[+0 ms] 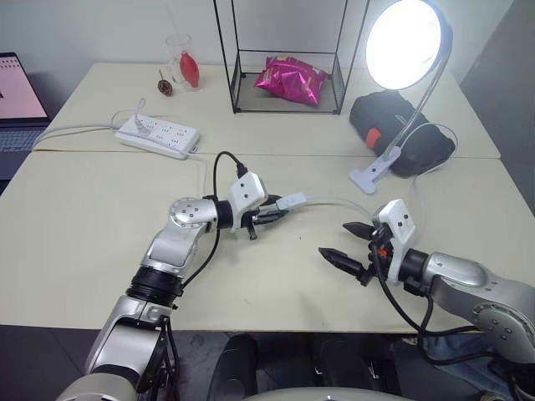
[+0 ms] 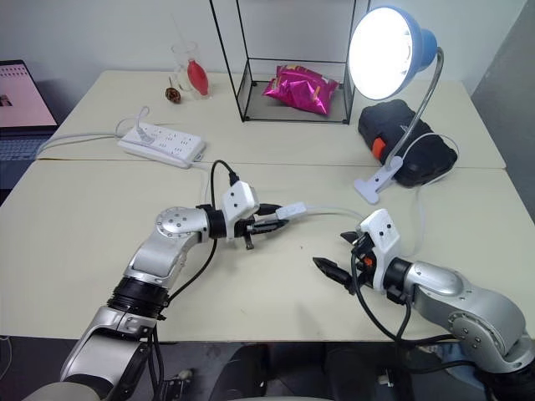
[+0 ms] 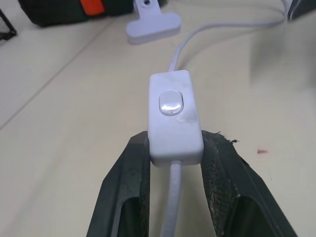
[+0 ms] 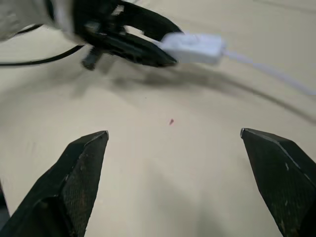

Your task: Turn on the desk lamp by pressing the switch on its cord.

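Note:
The desk lamp (image 1: pixel 407 43) stands at the back right on its white clip base (image 1: pixel 368 177), and its bulb glows bright. Its thin white cord (image 1: pixel 334 203) runs across the table to the switch (image 1: pixel 291 201), a small white oblong with an oval button (image 3: pixel 171 103) facing up. My left gripper (image 1: pixel 274 210) is shut on the switch's near end and holds it just above the table. My right gripper (image 1: pixel 334 239) hovers open to the right of it, nearer the table's front edge, nothing between its fingers (image 4: pixel 81 168).
A white power strip (image 1: pixel 157 135) lies at the back left. A wire-frame box (image 1: pixel 284 100) holds a pink snack bag (image 1: pixel 291 79). A black case (image 1: pixel 401 125) sits behind the lamp's clip. A laptop (image 1: pixel 17 92) is at the far left.

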`<state>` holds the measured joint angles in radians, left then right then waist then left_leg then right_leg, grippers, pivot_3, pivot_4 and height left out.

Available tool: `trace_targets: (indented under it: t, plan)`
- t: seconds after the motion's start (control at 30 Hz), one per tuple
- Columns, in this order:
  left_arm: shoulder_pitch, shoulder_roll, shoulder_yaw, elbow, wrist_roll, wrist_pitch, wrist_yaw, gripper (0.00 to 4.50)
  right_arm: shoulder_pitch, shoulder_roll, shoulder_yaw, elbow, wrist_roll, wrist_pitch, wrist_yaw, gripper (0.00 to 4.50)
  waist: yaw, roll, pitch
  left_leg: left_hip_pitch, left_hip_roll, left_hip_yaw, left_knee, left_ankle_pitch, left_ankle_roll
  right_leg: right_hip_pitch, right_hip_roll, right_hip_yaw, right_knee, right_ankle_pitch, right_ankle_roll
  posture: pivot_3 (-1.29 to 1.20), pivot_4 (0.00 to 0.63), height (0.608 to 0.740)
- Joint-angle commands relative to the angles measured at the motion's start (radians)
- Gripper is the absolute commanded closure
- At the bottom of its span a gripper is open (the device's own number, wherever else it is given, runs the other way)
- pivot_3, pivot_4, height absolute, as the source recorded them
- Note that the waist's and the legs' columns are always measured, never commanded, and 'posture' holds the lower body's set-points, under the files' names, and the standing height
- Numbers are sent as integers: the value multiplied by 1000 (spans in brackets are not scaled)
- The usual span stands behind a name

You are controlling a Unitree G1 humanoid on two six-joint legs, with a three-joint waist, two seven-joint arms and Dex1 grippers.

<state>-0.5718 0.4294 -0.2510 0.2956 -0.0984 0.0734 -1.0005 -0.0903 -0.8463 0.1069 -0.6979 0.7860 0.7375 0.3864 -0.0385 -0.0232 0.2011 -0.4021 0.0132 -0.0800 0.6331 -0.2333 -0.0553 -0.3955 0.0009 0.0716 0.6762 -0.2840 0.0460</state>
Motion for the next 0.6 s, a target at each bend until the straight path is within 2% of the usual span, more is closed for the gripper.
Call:
trace_targets:
  t: [0.03, 0.43, 0.47, 0.5, 0.53, 0.6]
  plan:
    - [-42, -28, -11, 76, 16, -66, -21, 3405, -20, -62, -1, -24, -111, -108, 162, 0, 0, 0, 0, 0, 0, 0, 0, 0, 0, 0, 0, 0, 0, 0, 0, 0, 150, 740]
    - [-59, -55, -22, 189, 38, -102, -62, 3405, -85, -17, -56, 54, -176, -163, 276, 0, 6, -1, 0, 0, -1, 0, 1, 0, 0, 1, -1, 0, 1, 0, 0, 0, 150, 740]
    - [-58, -55, -22, 192, 41, -105, -63, 2704, -86, -13, -58, 58, -181, -164, 281, 0, 6, -1, 0, 0, -1, 0, 1, 0, 0, 1, -1, 0, 1, 0, 0, 0, 150, 740]
    - [-58, -55, -21, 195, 40, -103, -65, 2680, -88, -10, -58, 62, -188, -166, 287, 0, 6, -1, 0, 0, -1, 0, 2, 0, 0, 2, -1, 0, 1, 0, 0, 0, 150, 740]
    - [-59, -54, -19, 198, 40, -104, -64, 2355, -90, -7, -59, 65, -193, -168, 291, 0, 6, -1, 0, 1, -1, 0, 2, 0, 0, 2, -1, 0, 1, 0, 0, 0, 150, 740]
    - [-59, -54, -15, 201, 39, -103, -65, 1983, -90, -2, -63, 70, -198, -168, 301, 0, 6, -1, 0, 1, -1, -1, 2, 0, 0, 3, -1, 0, 1, 0, 0, 0, 150, 740]
